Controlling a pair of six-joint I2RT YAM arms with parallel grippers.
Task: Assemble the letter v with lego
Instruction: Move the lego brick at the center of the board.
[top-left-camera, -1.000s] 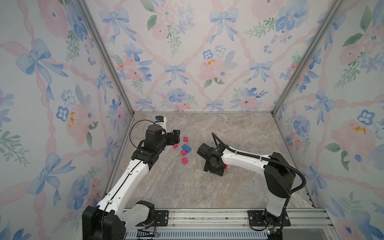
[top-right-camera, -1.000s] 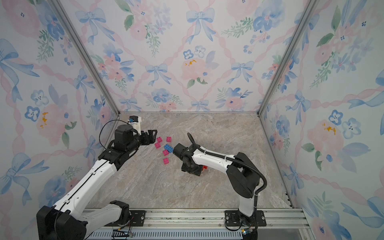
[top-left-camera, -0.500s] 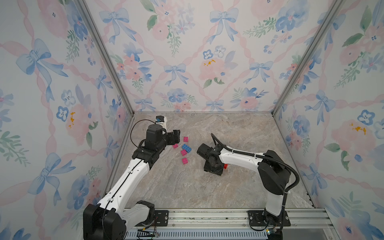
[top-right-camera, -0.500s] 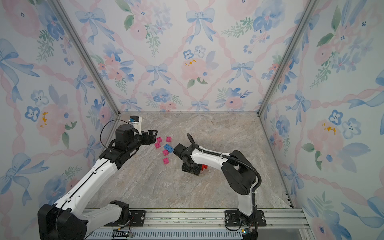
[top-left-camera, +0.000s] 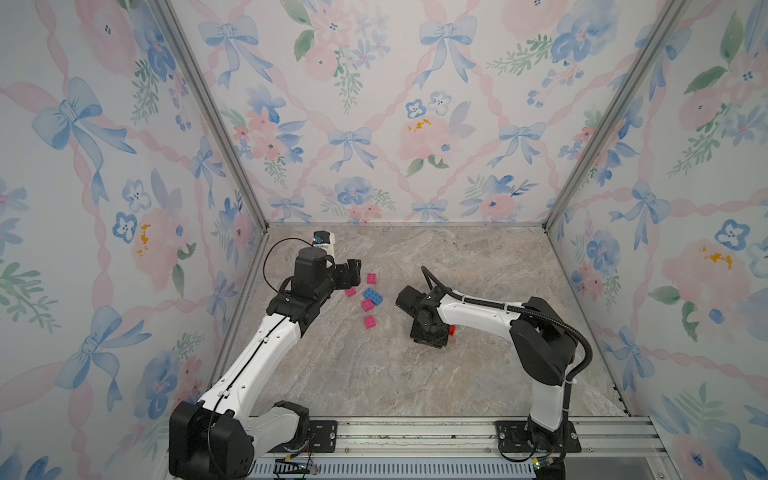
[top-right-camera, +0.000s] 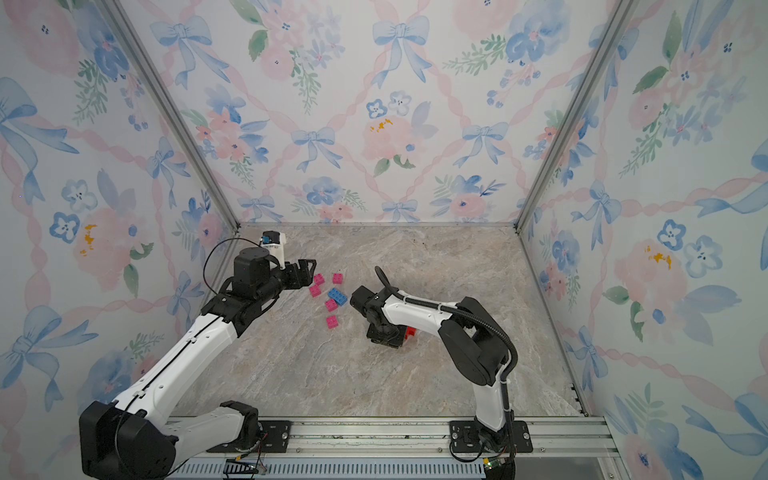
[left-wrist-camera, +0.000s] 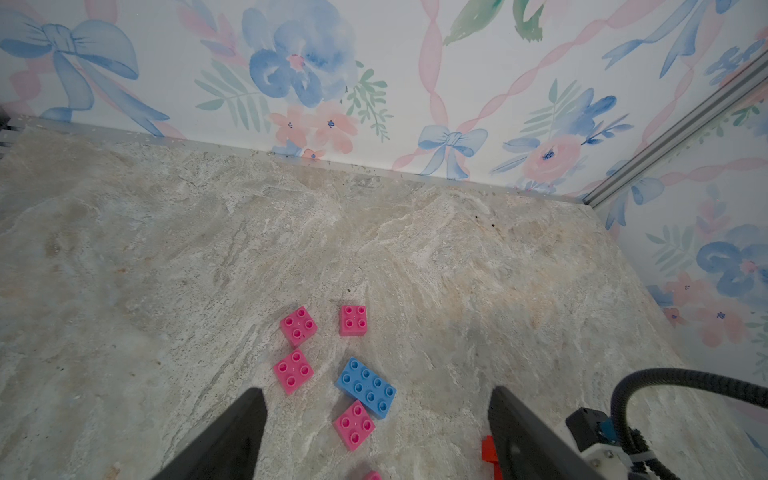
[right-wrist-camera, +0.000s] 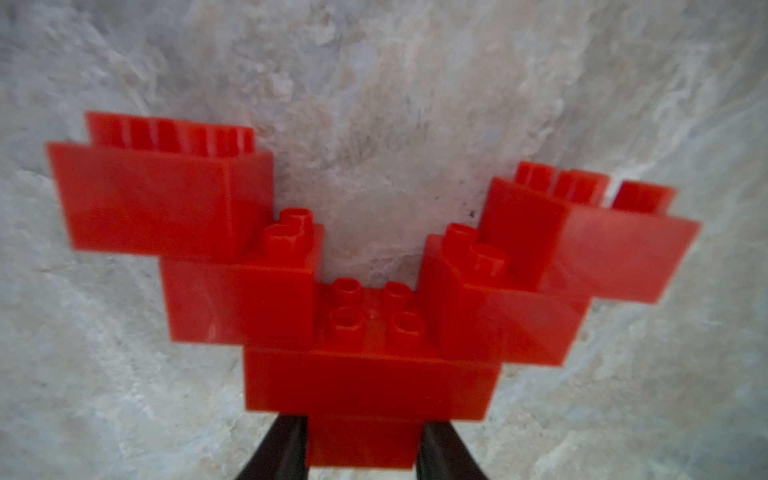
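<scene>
The right gripper (right-wrist-camera: 361, 436) is clamping the lowest brick of the red V (right-wrist-camera: 365, 374), one dark finger (right-wrist-camera: 282, 449) pressing each side of that brick. In the right wrist view the V is stepping outward from this single brick through a wider one to two staggered bricks on each arm, its studs pointing away from the fingers. Whether it is touching the desk (top-left-camera: 415, 374) cannot be told. In both top views the right gripper (top-left-camera: 430, 334) is pointing down near the middle of the desk, and only a sliver of the red V (top-right-camera: 410, 331) is showing beside it. The left gripper (left-wrist-camera: 376, 392) is hovering with its jaws wide apart and holding nothing, reaching in from the desk's left edge toward the loose bricks. These are lying flat, studs up, between the two grippers, toward the left and far edges. The blue brick (left-wrist-camera: 365, 386) is sitting among the pink bricks (left-wrist-camera: 293, 370), its corner touching one of them (left-wrist-camera: 354, 424). Another pink one (top-right-camera: 332, 321) is lying apart, nearer the front edge. In a top view the left gripper (top-left-camera: 352, 272) is hiding one pink brick.
</scene>
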